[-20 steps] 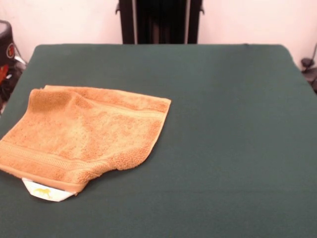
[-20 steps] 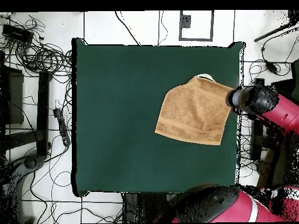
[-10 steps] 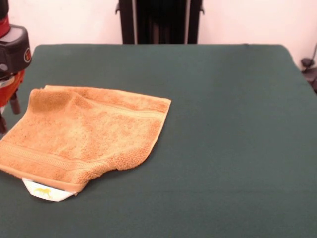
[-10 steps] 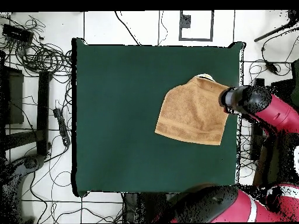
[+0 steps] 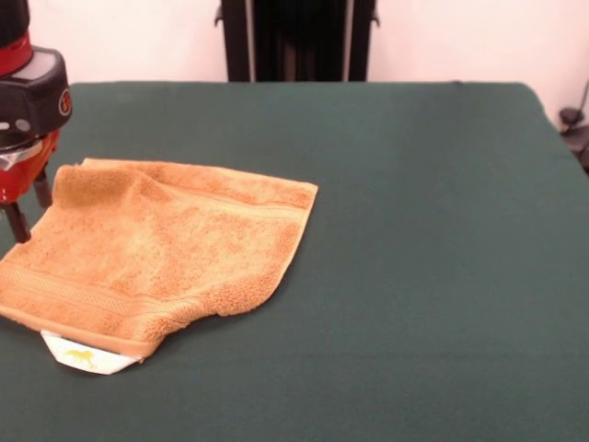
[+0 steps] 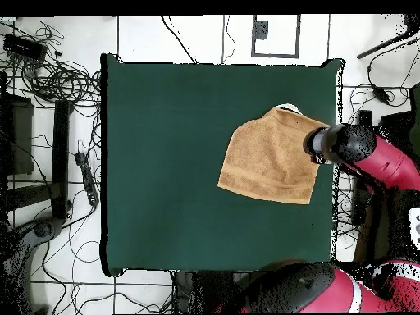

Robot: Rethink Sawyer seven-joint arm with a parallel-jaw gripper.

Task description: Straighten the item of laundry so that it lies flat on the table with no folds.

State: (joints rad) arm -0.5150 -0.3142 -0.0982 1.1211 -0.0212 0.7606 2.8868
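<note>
The item of laundry point(image 5: 161, 253) is an orange-tan towel lying doubled over on the left part of the green table point(image 5: 414, 230), with a stripe band along its near edge. A white tag point(image 5: 81, 354) pokes out from under its near left corner. My gripper point(image 5: 29, 214) hangs at the towel's far left edge with its two thin dark fingers apart and nothing between them, so it is open. In the overhead view the item of laundry point(image 6: 271, 156) lies by the table's point(image 6: 164, 164) right edge, and the gripper point(image 6: 321, 146) sits over its right border.
The red arm point(image 6: 385, 160) reaches in from beyond the table's right edge in the overhead view. Cables and stands point(image 6: 57, 74) lie on the floor around the table. A dark stand point(image 5: 299, 41) rises behind the far edge.
The gripper has come in from beyond the table's edge and now hangs over the towel's border. The towel has not moved.
</note>
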